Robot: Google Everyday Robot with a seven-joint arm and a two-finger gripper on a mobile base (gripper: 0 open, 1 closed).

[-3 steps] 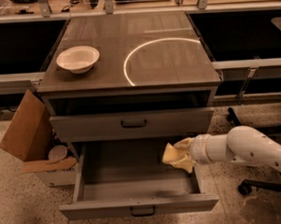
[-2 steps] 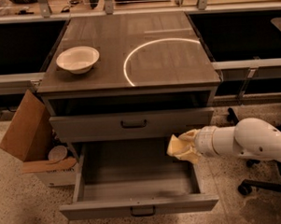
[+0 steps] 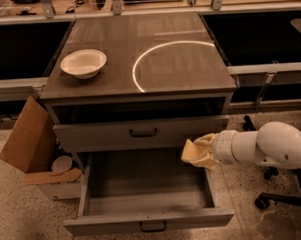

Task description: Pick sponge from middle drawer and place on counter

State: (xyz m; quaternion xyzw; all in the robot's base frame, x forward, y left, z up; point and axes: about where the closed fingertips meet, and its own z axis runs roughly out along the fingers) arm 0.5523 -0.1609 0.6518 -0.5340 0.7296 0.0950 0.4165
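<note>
The middle drawer (image 3: 145,221) is pulled open at the bottom of the cabinet, and its grey floor shows nothing in it. My gripper (image 3: 204,153), on a white arm coming in from the right, is over the drawer's right rim, just below the closed upper drawer front. It is shut on the pale-yellow sponge (image 3: 191,151), which hangs clear above the drawer floor. The counter (image 3: 178,65) is the dark glossy cabinet top with a pale arc line, well above the gripper.
A white bowl (image 3: 83,63) sits on the counter's left side. The closed drawer front (image 3: 141,132) with a dark handle is just above the gripper. A cardboard box (image 3: 26,135) leans on the floor at left. A chair base (image 3: 274,196) is at right.
My gripper has lifted the sponge up out of the drawer and a little to the right, to the drawer's right rim.
</note>
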